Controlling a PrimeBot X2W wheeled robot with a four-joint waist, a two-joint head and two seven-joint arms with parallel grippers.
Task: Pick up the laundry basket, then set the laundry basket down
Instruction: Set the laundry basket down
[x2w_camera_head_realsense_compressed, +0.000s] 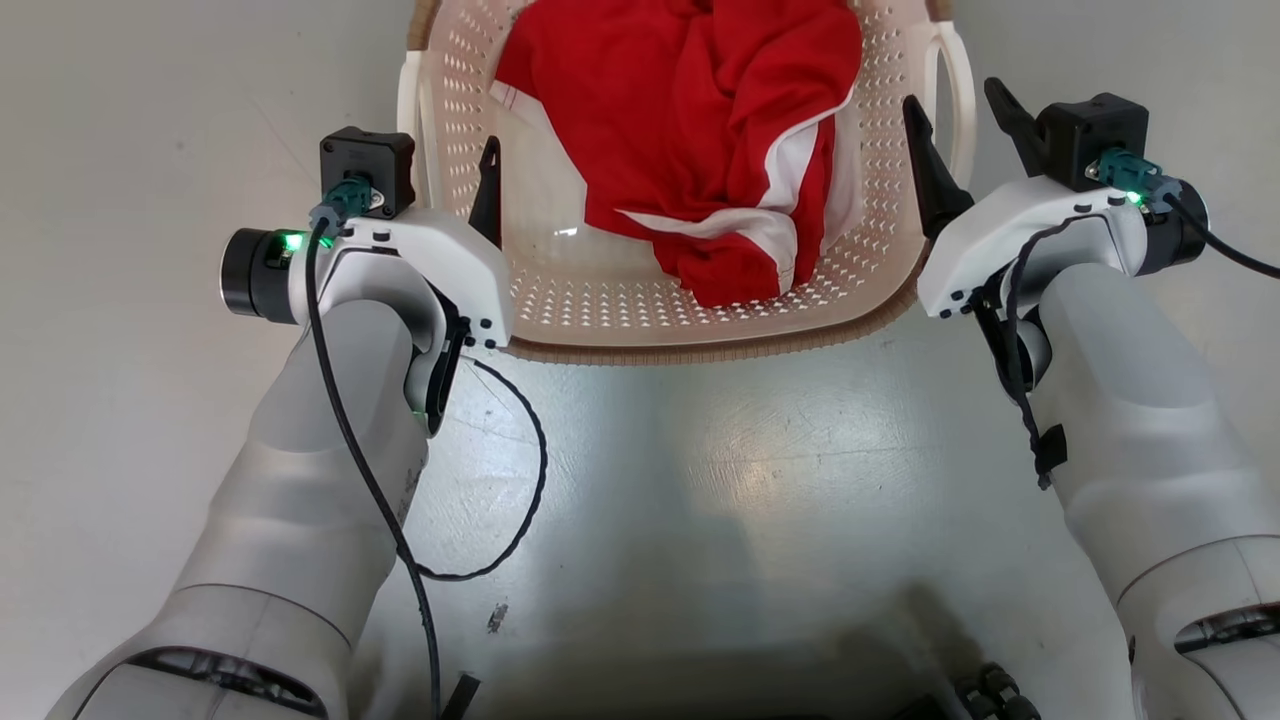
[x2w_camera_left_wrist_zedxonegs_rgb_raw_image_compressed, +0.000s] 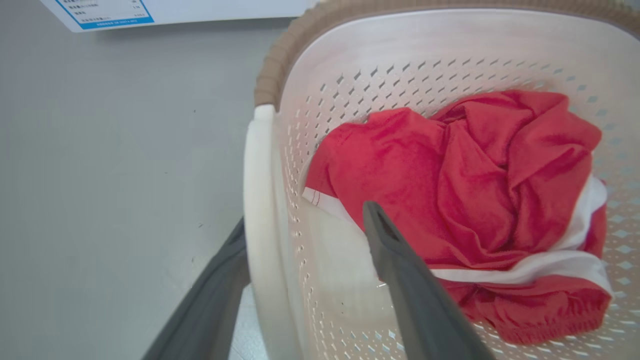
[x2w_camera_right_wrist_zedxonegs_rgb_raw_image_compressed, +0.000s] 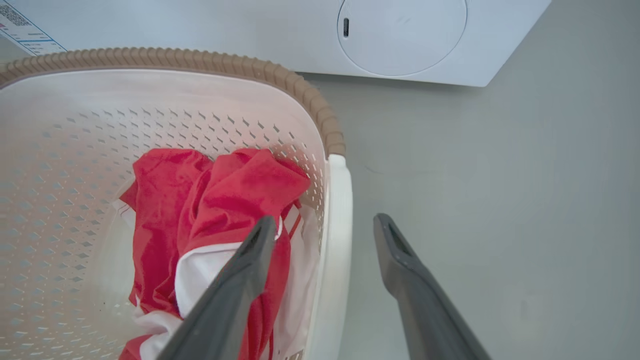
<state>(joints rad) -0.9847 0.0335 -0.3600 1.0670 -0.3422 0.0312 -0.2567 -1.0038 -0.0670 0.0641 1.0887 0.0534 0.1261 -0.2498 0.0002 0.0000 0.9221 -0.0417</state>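
Between the two arms, seemingly resting on the pale grey floor (x2w_camera_head_realsense_compressed: 700, 480), is the small cream-white perforated plastic laundry basket (x2w_camera_head_realsense_compressed: 700, 348) with a brown woven-look rim. A crumpled red-and-white garment (x2w_camera_head_realsense_compressed: 700, 100) lies inside it, and the white washing machine (x2w_camera_right_wrist_zedxonegs_rgb_raw_image_compressed: 400, 40) stands just beyond its far side.

The left gripper (x2w_camera_left_wrist_zedxonegs_rgb_raw_image_compressed: 305, 215) straddles the white loop handle on the left (x2w_camera_left_wrist_zedxonegs_rgb_raw_image_compressed: 257, 200), one dark finger outside and one inside the basket. Its jaws are wide, not clamped. The right gripper (x2w_camera_head_realsense_compressed: 950, 95) straddles the white loop handle on the right (x2w_camera_right_wrist_zedxonegs_rgb_raw_image_compressed: 337, 210) the same way, with a gap on each side.

This fits grippers placed to close for the lift, and equally grippers opened once the basket is down. In either case I judge that symmetry matters most. Both grippers should stay level, each handle centred between its fingers, and the inner fingers clear of the cloth. The arms should move together so the light basket neither tips nor skids.
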